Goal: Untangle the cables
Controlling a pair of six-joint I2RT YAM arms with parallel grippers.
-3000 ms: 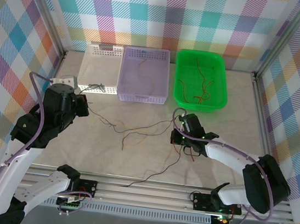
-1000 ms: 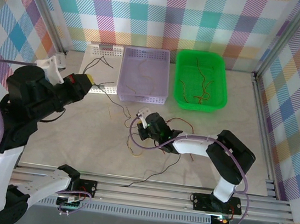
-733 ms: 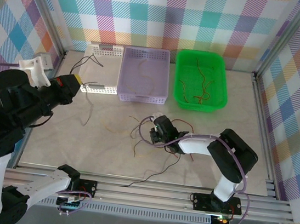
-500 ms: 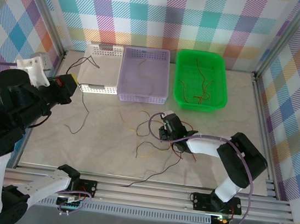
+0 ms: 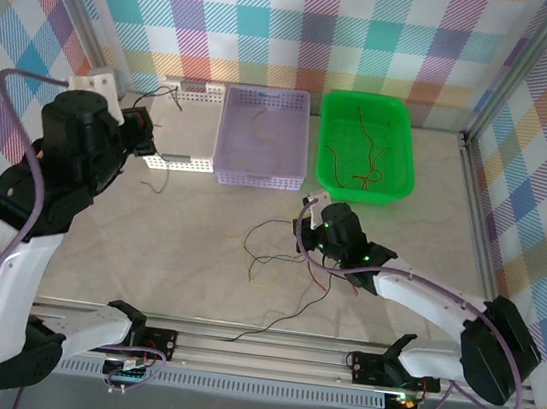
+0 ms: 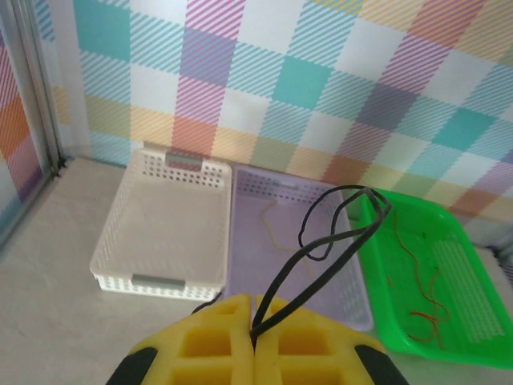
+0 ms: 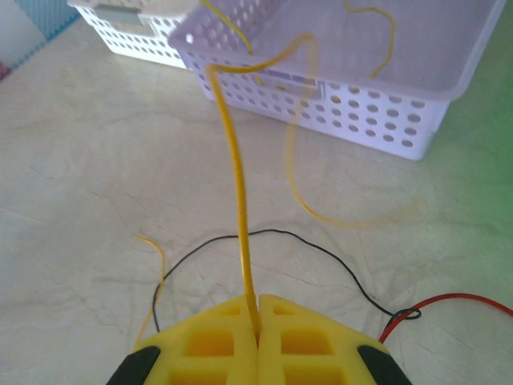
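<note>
1. Top external: high over near edge, looking down on whole beige marbled tabletop (image 5: 176,252).
2. Left wrist: raised, facing checked far wall (image 6: 321,72).
3. Right wrist: low, near; lilac perforated plastic basket (image 7: 361,120) common to all.

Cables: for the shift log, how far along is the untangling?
Done: red cables lie in the green basket, a yellow one in the purple basket. In hand: left hand pinches a black cable, right hand a yellow cable. Left: a loose cluster on the table.

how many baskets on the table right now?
3, side by side at the back: white basket left, purple basket middle, green basket right.
</note>
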